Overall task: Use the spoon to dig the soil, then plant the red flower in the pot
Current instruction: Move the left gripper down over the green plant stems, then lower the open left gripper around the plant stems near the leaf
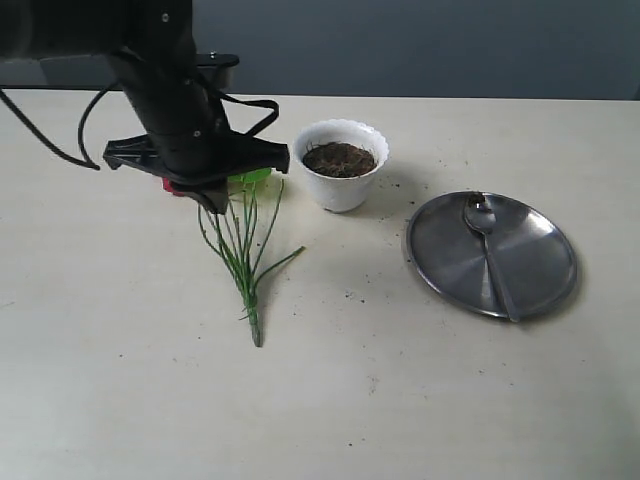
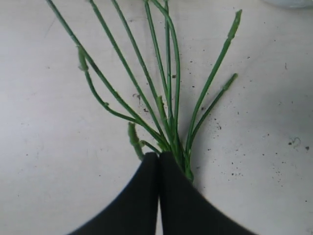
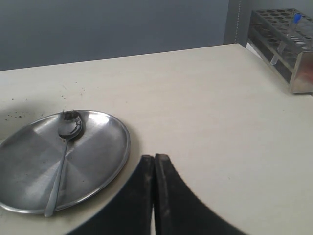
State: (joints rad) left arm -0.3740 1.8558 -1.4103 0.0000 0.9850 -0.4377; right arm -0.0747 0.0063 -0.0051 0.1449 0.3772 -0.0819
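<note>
**Exterior view.** My left gripper (image 1: 214, 200) hangs low over the head of the red flower (image 1: 245, 262). The flower lies flat on the table (image 1: 120, 380), just left of the pot (image 1: 342, 192). The pot stands upright and holds the soil (image 1: 339, 159). To its right, the spoon (image 1: 494, 262) lies in a steel plate (image 1: 445, 255).

**Left wrist view.** My left jaws are pressed together. The flower's green stems converge just beside the jaws' tips. I cannot tell whether any stem is pinched.

**Right wrist view.** My right gripper (image 3: 154, 159) has its jaws together, near the plate's rim. The spoon rests across the plate, with dark crumbs in its bowl. A metal rack (image 3: 281, 44) stands well apart.
</note>
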